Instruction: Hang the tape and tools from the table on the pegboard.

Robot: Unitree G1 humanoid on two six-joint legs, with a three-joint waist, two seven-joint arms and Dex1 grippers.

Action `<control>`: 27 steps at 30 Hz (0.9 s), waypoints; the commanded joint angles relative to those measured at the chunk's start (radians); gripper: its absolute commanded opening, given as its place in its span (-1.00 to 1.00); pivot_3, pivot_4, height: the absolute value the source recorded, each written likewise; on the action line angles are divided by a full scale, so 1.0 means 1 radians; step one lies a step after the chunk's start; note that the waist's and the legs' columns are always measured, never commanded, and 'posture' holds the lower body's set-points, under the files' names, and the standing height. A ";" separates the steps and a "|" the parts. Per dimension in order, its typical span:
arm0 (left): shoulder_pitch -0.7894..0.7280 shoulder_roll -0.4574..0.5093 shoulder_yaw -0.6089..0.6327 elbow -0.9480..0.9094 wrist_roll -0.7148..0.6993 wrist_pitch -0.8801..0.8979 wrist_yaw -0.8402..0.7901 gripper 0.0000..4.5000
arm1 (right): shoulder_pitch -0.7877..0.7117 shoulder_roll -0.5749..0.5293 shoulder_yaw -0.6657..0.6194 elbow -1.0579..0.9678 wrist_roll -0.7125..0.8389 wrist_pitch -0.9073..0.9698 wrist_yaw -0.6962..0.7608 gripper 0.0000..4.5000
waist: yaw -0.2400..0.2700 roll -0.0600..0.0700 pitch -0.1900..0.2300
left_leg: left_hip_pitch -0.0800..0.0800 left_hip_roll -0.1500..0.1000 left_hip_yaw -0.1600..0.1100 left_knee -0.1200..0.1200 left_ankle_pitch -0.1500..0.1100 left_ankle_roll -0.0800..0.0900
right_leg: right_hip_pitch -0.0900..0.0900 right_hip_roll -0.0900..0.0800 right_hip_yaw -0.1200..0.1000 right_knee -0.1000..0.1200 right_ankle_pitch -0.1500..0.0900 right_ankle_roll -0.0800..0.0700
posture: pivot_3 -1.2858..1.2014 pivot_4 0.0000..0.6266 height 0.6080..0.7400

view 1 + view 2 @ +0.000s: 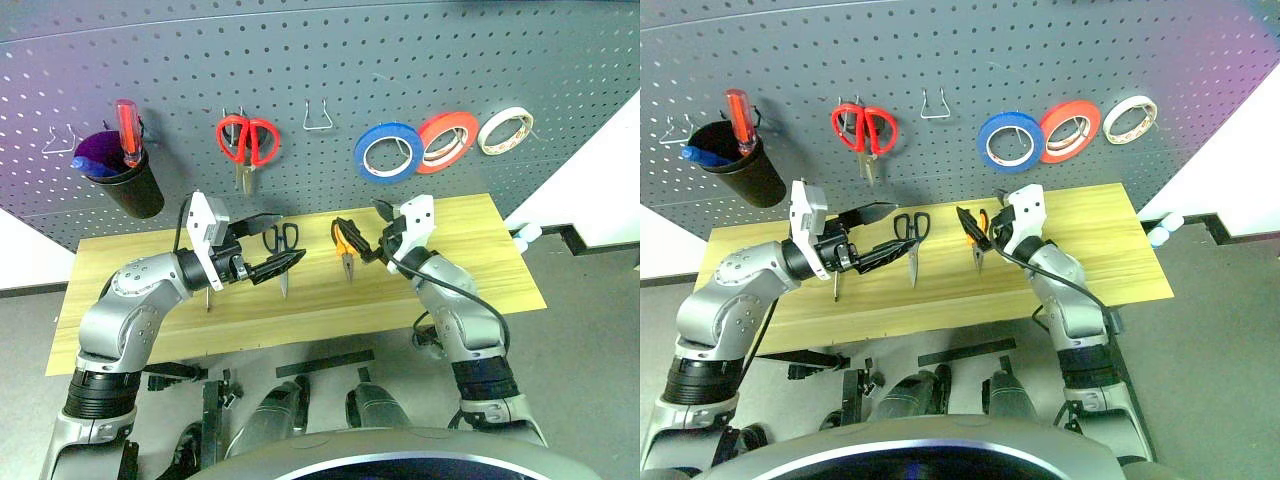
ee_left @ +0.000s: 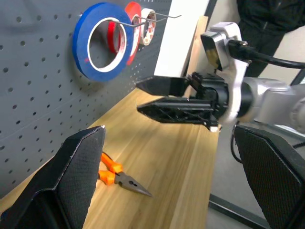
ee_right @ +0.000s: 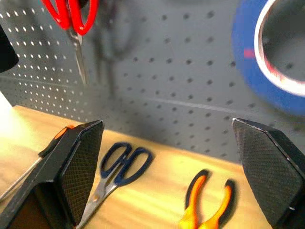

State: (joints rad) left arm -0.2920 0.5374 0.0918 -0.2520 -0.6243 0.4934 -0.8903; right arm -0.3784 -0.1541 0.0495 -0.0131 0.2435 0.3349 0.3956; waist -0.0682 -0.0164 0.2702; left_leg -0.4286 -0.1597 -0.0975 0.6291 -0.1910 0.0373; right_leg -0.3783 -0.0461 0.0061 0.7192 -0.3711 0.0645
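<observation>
Pegboard [image 1: 330,60], dark grey and dotted with holes, spans the wall behind the bench [image 1: 470,262], a light wood-grain top. At the far left of the board a black cup [image 1: 128,180] hangs with a red-handled screwdriver [image 1: 128,130] standing in it. Next along, red-handled scissors [image 1: 247,142] hang blades down, and beside them sits an empty wire hook [image 1: 318,117]. Further right the blue tape [image 1: 388,151] already hangs on its hook, overlapping a red-orange roll [image 1: 446,141]; a cream-white roll [image 1: 505,130] hangs last in the row.

On the bench, the small thin screwdriver [image 1: 836,284] lies near the left, partly under the left arm. The left tool [image 1: 285,264] is held above the bench with its fingers apart and nothing between them, just in front of the dark-handled scissors [image 1: 283,246], which lie flat with handles toward the board and blades toward the bench's front edge. To the right of those scissors, the pliers [image 1: 345,248] with orange-and-black handles lie flat too, jaws pointing to the front edge. The right tool [image 1: 372,232] hovers close beside the pliers, its fingers spread and empty; the right wrist view looks past both fingers at the scissors and pliers lying side by side on the wood below the board. In the left wrist view the right tool [image 2: 164,98] points across the bench, and a person in dark clothing [image 2: 267,21] stands beyond its far end.
</observation>
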 commanded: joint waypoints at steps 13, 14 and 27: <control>0.050 0.040 0.063 -0.057 -0.028 -0.001 0.015 1.00 | -0.137 0.057 0.007 0.161 -0.054 0.173 -0.127 0.99 | 0.000 0.001 0.003 | 0.000 0.000 0.000 -0.002 -0.004 0.006 | 0.000 0.000 0.000 -0.001 0.000 0.000 | 0.02 -0.03 1.00; 0.056 0.044 0.070 -0.062 -0.030 0.000 0.021 1.00 | -0.142 0.057 0.012 0.171 -0.060 0.175 -0.127 0.99 | 0.000 0.000 0.004 | 0.000 0.000 0.000 -0.002 -0.004 0.007 | 0.000 0.000 0.000 -0.002 0.000 0.000 | 0.02 -0.02 1.00; 0.101 0.048 0.096 -0.117 -0.047 0.019 0.077 1.00 | -0.254 0.088 -0.002 0.385 -0.104 0.128 -0.155 0.99 | 0.008 0.001 0.008 | 0.000 0.000 0.000 -0.003 -0.006 0.009 | 0.000 0.000 0.001 -0.003 0.000 0.000 | 0.06 0.07 1.00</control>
State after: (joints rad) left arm -0.1969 0.5778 0.1721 -0.3259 -0.6473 0.5100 -0.8215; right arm -0.6098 -0.0705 0.0503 0.3632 0.1519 0.4905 0.2442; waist -0.0605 -0.0154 0.2777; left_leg -0.4287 -0.1596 -0.0975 0.6261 -0.1967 0.0467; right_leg -0.3784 -0.0462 0.0068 0.7162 -0.3713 0.0643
